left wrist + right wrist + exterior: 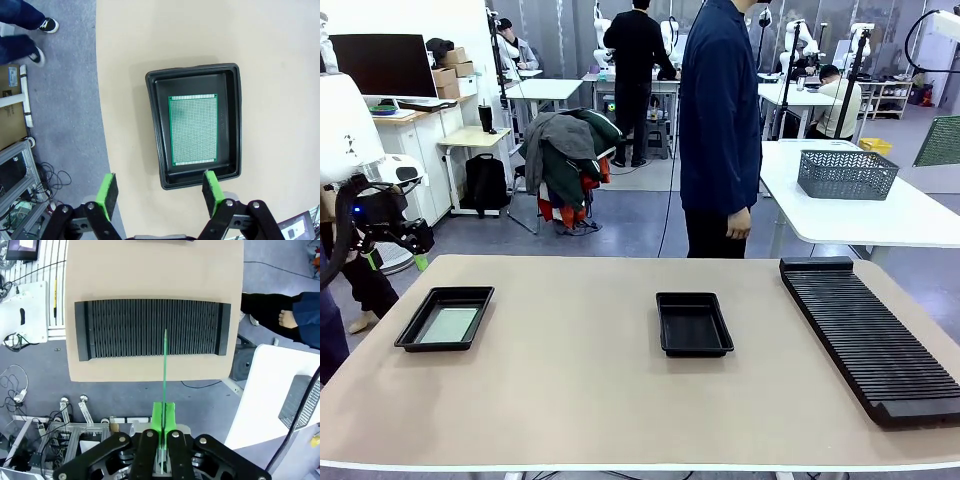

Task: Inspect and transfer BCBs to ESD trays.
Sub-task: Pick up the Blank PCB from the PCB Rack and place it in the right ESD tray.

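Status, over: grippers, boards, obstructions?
Left gripper open above left tray, BCB inside. Right gripper shut on second BCB, over rack. Centre tray empty; nothing blocking.

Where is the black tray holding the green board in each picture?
Front view: tray at the left end of the table.
Left wrist view: tray central, just beyond the open left tool.
Right wrist view: faces the ribbed rack at the table's other end.
Shared landmark: the beige table.

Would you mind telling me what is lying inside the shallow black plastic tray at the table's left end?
One thin green rectangular circuit board lies flat on the floor of the tray, with bare floor around it. Whatever is beneath the board is covered.
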{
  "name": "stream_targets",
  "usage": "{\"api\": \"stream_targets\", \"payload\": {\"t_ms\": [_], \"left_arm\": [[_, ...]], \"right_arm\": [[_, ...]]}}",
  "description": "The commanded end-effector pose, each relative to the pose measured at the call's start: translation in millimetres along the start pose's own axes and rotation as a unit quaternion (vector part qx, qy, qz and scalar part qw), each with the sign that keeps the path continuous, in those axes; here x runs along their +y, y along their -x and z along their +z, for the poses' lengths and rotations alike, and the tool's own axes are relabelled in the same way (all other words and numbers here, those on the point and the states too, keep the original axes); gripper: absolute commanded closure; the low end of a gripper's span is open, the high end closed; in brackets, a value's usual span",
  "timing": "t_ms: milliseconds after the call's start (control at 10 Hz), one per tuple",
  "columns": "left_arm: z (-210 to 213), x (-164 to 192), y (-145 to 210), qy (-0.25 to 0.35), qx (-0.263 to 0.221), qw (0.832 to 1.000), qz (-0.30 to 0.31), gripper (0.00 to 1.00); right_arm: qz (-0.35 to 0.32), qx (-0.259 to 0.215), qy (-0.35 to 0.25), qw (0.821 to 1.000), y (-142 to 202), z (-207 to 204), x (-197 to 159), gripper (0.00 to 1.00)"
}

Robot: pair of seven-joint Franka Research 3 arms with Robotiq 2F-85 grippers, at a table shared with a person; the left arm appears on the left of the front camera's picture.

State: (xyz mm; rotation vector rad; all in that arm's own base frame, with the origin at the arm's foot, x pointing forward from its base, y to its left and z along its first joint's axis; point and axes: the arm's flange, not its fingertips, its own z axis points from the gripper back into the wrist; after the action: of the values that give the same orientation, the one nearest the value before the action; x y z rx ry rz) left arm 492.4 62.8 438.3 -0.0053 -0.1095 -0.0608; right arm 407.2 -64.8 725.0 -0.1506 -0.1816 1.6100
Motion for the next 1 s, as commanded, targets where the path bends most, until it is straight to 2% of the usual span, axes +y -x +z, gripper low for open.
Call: {"api": "stream_targets", "payload": {"t_ms": [0, 900], "left_arm": [[-1.5, 0.3, 1.2, 0.002, -0.004, 1.0, 0.001, 0.1], [-1.5, 0.3, 1.2, 0.002, -0.004, 1.0, 0.001, 0.1]], "right_arm": [[0.003, 0.0, 0.001, 1.0, -0.9, -2.2, -0.5, 0.97], [0.003, 0.0, 0.001, 1.0, -0.9, -2.2, -0.5, 0.97]]}}
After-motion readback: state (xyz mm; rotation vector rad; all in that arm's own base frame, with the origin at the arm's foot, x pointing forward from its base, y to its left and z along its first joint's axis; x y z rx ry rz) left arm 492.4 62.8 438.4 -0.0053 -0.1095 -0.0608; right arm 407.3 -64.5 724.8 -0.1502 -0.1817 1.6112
